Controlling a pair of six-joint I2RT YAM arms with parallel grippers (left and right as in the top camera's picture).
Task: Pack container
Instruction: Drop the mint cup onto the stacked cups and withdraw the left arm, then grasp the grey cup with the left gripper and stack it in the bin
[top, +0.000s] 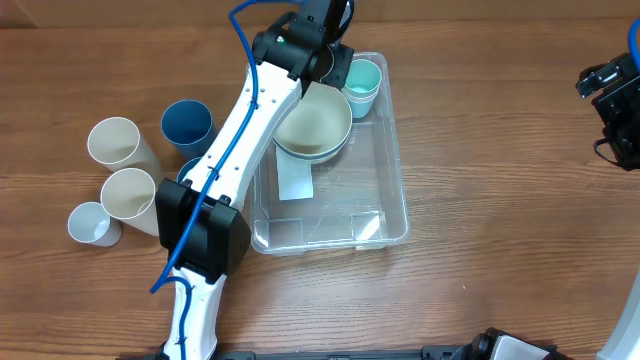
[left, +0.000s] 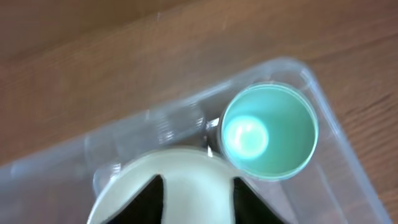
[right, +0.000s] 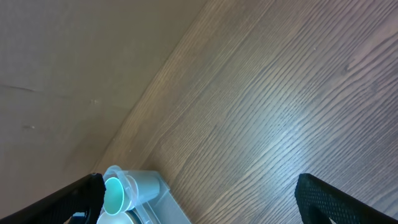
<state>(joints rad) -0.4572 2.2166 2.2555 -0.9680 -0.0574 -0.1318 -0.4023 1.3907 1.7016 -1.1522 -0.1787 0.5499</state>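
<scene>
The clear container (top: 385, 190) sits mid-table with a white label (top: 296, 181) on its bottom. Inside it, a cream bowl (top: 315, 122) rests in a grey bowl at the far left, and a teal cup (top: 362, 78) stands in the far right corner. My left gripper (top: 325, 62) hangs over the bowl's far rim. In the left wrist view its fingers (left: 198, 180) are spread apart over the cream bowl (left: 193, 199), beside the teal cup (left: 268, 132) and the container wall (left: 155, 118). My right gripper (top: 608, 80) is open and empty at the far right (right: 199, 180).
Left of the container stand several cups: two cream ones (top: 118, 142) (top: 130, 195), a dark blue one (top: 187, 124), a small white one (top: 93, 224), and another blue one (top: 193, 170) partly under the left arm. The near half of the container holds nothing.
</scene>
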